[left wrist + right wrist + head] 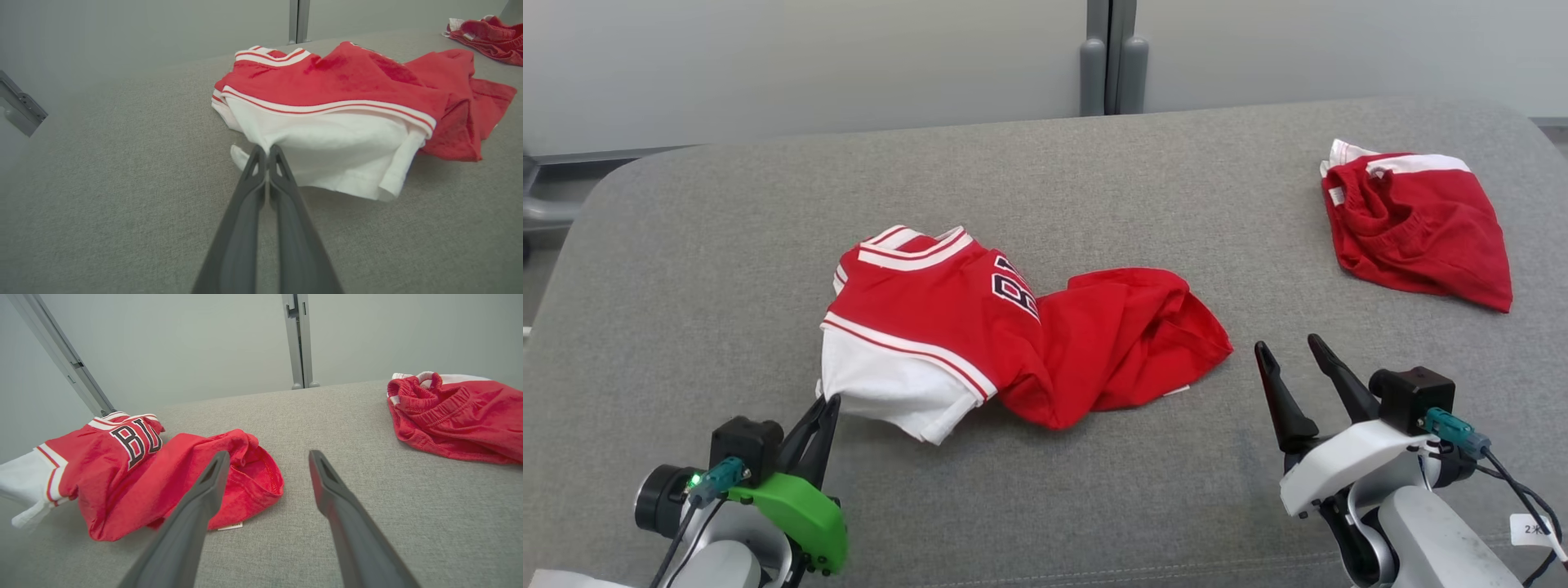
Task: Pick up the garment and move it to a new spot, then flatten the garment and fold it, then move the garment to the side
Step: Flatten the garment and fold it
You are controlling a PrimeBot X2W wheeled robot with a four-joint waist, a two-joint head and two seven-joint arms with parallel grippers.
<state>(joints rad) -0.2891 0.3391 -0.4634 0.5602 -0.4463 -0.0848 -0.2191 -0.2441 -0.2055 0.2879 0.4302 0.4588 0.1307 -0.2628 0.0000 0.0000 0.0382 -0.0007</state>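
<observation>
The grey woven padded surface (1045,163) is cut off by the near edge and both sides of the head view, and what stands under it is hidden. Its rounded far corners are seen against a plain pale wall (809,57). A grey upright post (1112,49) is set behind the far edge, with its top cut off.

The garment (980,327), a red jersey with white trim and a white sleeve, is crumpled near the middle of the surface, slightly toward the robot's left. Its red body is twisted and folded over itself, so its outline cannot be made out. The dark lettering is partly lost in a crease, and only a few characters can be read. Red shorts (1417,229) are bunched at the far right, well apart from the garment and partly cut off in both wrist views.

The left gripper (829,400) is seen low at the near left. Its jaws are pressed together on the edge of the white sleeve, where the cloth is gathered to a point in the left wrist view. The right gripper (1288,345) is held just beside the garment's red end, apart from it, with its jaws spread and nothing between them. A small white label (229,526) is seen at the red hem, its print too small to read.
</observation>
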